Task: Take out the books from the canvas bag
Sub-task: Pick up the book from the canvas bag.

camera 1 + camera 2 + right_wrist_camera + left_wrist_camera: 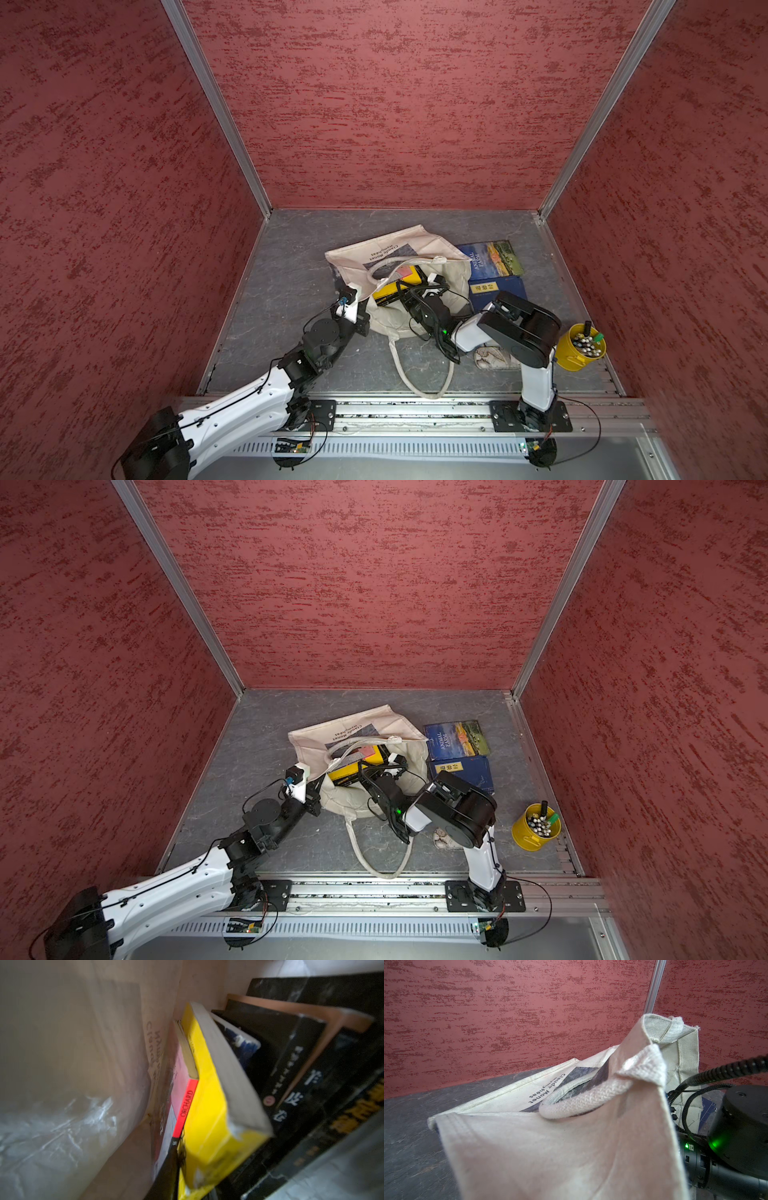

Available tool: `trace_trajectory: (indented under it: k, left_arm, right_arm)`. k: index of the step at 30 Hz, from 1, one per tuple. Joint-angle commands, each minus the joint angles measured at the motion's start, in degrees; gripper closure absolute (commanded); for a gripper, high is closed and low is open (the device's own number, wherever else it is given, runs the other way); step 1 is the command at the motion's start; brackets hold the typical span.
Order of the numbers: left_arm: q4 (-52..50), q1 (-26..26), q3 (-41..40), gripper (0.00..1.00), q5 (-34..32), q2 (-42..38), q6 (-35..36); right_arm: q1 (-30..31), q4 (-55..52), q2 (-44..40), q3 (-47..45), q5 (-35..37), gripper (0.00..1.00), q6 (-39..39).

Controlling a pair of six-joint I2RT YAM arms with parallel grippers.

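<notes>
- While holding up the canvas bag with the left claw clamped on its rim, keep the cloth taut.
- Cannot tell whether the right claw, inside the mouth, stands apart or together.
- Bite the yellow book, dead ahead in the bag, squarely, clear of the handle.
- Set it beside the blue books beyond that claw.

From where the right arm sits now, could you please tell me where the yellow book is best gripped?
Probably its near end, pinched across the thickness, coming in through the mouth of the canvas bag: in the right wrist view the yellow book juts out past the black books beside it.
</notes>
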Motion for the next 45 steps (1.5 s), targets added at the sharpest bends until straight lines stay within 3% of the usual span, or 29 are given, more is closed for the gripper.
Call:
trace_trajectory:
  k: [1,12,18,29,41,45]
  left_arm:
    - [6.34,-0.56,0.59,1.0,1.79,-0.42,0.85]
    - [6.25,-0.57,0.59,1.0,1.18,-0.8,0.58]
    - [6.15,-0.61,0.59,1.0,0.78,-1.19,0.5]
    - [7.6,-0.59,0.25,1.0,-0.01,-1.16,-0.64]
    - [10.68,-0.61,-0.71,1.0,-2.33,0.12,-2.01]
    - [11.19,-0.61,-0.73,1.0,-2.78,0.39,-2.38]
  right_arm:
    - [0.23,0.51,-1.83,0.62,2.42,0.85,-2.45]
    - [0.22,-9.9,-15.97,-3.94,0.13,1.0,-6.78]
    - [-0.16,-17.3,-23.04,-4.97,-4.04,1.0,-10.82]
    - [-0.24,-41.35,-40.97,-2.9,-7.94,1.0,-21.12]
    - [-0.19,-48.91,-52.46,-1.67,-18.01,1.0,-33.74]
    - [-0.06,-46.47,-57.42,-3.29,-22.84,1.0,-37.25]
